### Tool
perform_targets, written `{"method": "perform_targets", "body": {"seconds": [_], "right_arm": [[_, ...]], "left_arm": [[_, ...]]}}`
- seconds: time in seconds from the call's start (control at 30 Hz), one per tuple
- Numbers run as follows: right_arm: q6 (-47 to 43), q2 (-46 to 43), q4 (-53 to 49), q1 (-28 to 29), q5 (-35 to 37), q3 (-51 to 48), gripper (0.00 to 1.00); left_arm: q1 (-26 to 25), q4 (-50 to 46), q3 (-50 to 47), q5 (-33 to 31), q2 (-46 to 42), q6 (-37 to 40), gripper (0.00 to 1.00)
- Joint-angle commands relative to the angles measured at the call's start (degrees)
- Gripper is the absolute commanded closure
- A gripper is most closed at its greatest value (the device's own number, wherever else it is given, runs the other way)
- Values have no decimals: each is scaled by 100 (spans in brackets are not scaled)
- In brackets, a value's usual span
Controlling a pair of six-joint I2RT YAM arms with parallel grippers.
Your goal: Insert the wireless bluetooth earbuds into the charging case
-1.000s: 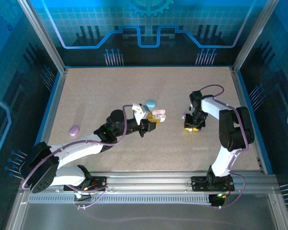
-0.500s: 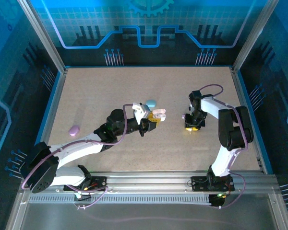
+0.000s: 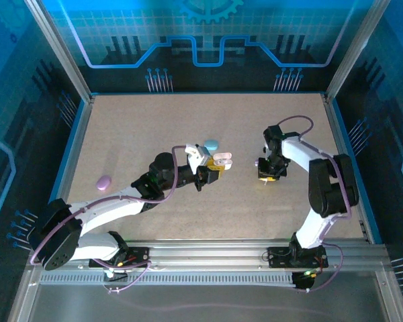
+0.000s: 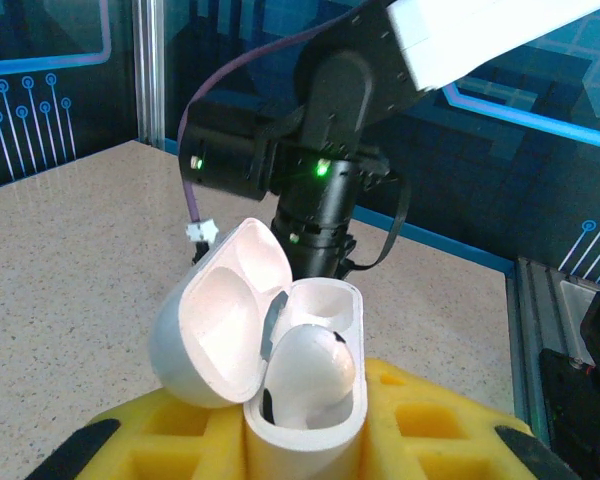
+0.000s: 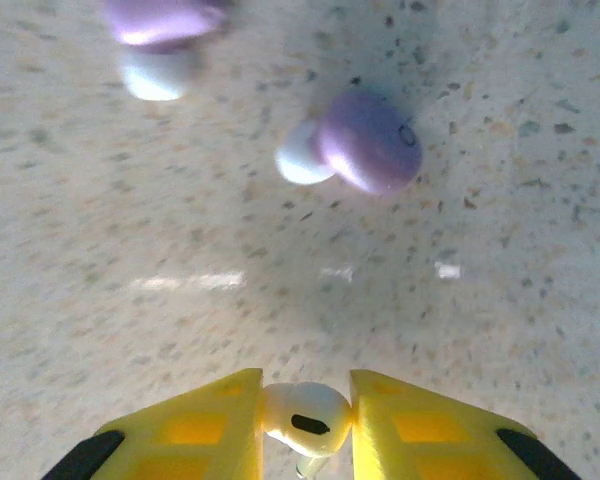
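My left gripper (image 3: pixel 211 169) is shut on the base of an open white charging case (image 3: pixel 221 159) at the table's middle. In the left wrist view its yellow fingers (image 4: pixel 160 440) clamp the case (image 4: pixel 215 330), whose lid is swung left. One white earbud (image 4: pixel 315 365) sits in the nearer socket and the far socket is bare. Right of centre, my right gripper (image 3: pixel 267 176) is shut on a white earbud (image 5: pixel 305 418), pinched between the yellow pads (image 5: pixel 195 425) just above the table. A purple earbud (image 5: pixel 368 140) lies on the table ahead of it.
A pale blue oval case (image 3: pixel 210 144) lies just behind the held case. A purple oval case (image 3: pixel 104 182) rests at the left. A blurred purple-and-white piece (image 5: pixel 158 45) lies at the far left of the right wrist view. The right arm's elbow (image 3: pixel 330 184) stands near the right wall.
The right gripper's jaws have closed onto the white earbud, and its arm has shifted slightly. The left arm and the case have not moved.
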Motion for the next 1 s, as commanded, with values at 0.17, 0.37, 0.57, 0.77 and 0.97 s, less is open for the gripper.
{"method": "perform_targets", "body": {"seconds": [0.17,0.37,0.57,0.77,0.97], "right_arm": [[275,-2124,-137,907,464,531,72],[189,-2559,-284,2078,1397,1478,73],[70,-2622,36,2803,1409,1776,73],[39,-2685,169,3021,1371,1621,73],[59,-2782,444,3148,1233,1380,73]], "left_arm": [[32,184,150,-178,142,16,75],[31,210,205,-286,202,-46,75],[36,189,226,-338,146,-86,75],[35,253,220,-589,145,-194,74],[38,358,228,-546,152,-287,74]]}}
